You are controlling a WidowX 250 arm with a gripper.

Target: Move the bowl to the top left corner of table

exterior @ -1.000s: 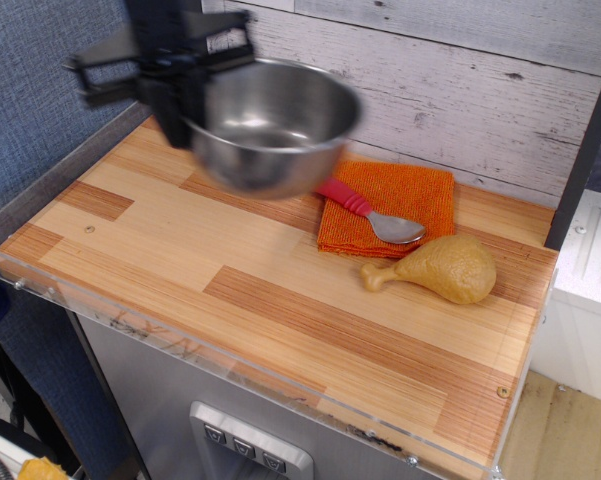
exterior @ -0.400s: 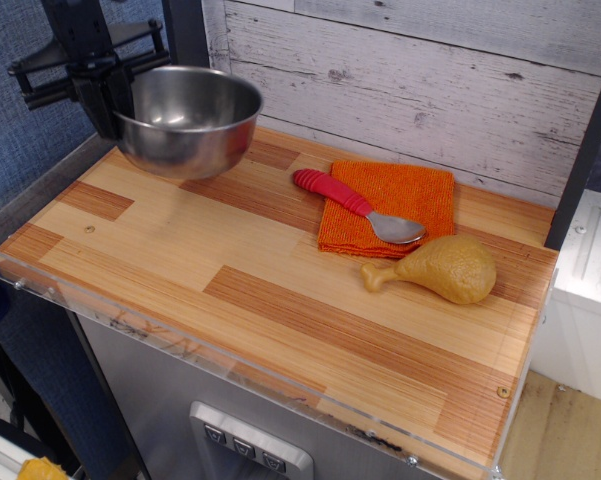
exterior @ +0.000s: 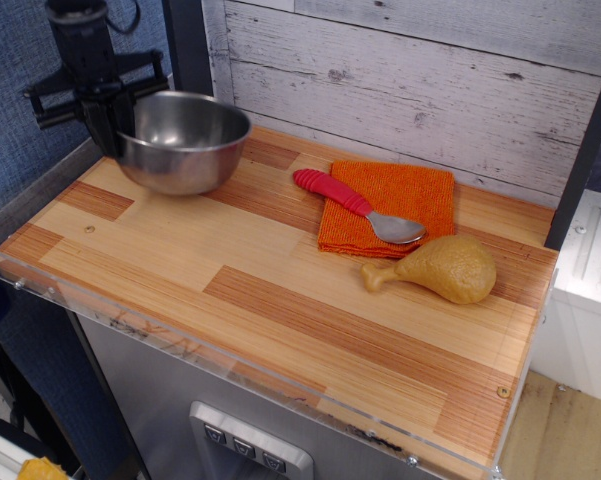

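Black hand clamped on steel bowl rim, table back-left corner

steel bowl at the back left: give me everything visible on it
The large round shiny stainless-steel bowl has a plain rim, deep curved sides and an empty, reflective inside. It sits upright and open side up at the far left corner of the wood-plank table, low over or on the surface; contact cannot be confirmed. The black gripper grips its left rim from above. Nothing else touches it; the red-handled spoon and the orange cloth lie apart to its right.
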